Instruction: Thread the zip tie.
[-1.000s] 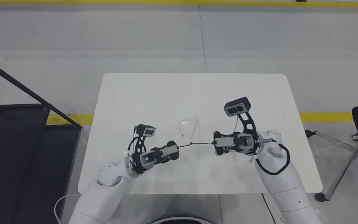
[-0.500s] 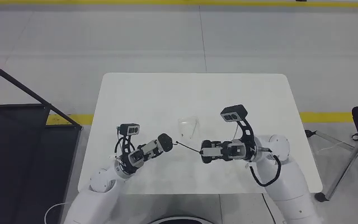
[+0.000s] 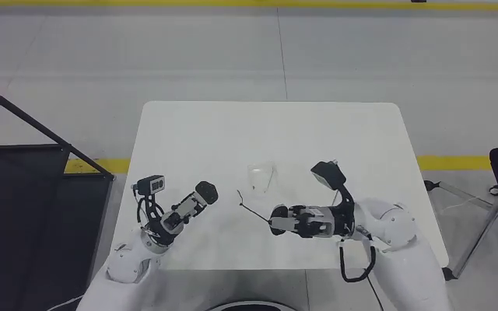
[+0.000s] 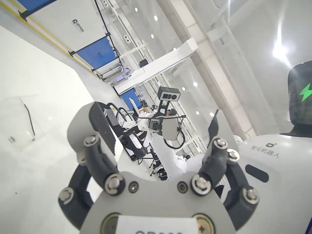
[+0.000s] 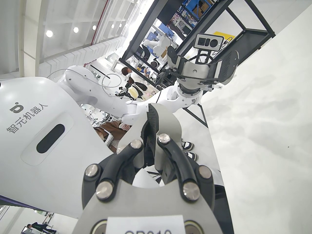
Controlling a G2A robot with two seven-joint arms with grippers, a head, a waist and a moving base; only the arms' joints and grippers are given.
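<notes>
You have the white rectangular table (image 3: 194, 132) in front of you, and the small clear plastic bag (image 3: 262, 176) lies near its middle. The left gripper (image 3: 207, 191) is to the left of this bag and a little nearer to you, and the right gripper (image 3: 275, 221) is in front of the bag, slightly to its right. The thin black plastic zip tie (image 3: 250, 210) is between the pressed-together fingers of the right gripper and points toward the left gripper, with its free end just to the left of the bag and apart from the left gripper.

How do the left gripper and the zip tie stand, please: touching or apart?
Apart: the top view shows a plain gap between the left gripper and the zip tie.
</notes>
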